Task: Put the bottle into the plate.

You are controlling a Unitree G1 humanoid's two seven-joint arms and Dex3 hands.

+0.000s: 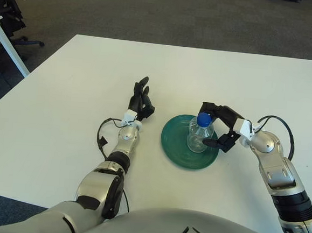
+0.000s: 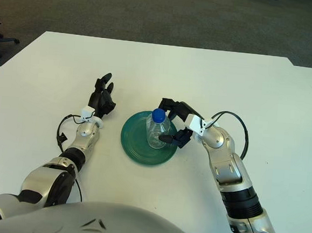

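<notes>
Clear plastic bottle [image 1: 200,135] with a blue cap is standing upright on the green plate [image 1: 176,148] from what I'm seeing, and my right hand [image 1: 219,128] has its fingers wrapped around it. Left hand [image 1: 140,101] hovers over the white table [image 1: 60,98] just left of the plate, fingers loosely extended, holding nothing.

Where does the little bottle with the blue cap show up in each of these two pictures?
Left eye view: the bottle stands right of centre, on the green plate.
Right eye view: the same bottle shows at about the centre.
Shared landmark: the green plate beneath it, with the right robot hand around the bottle from the right.
</notes>
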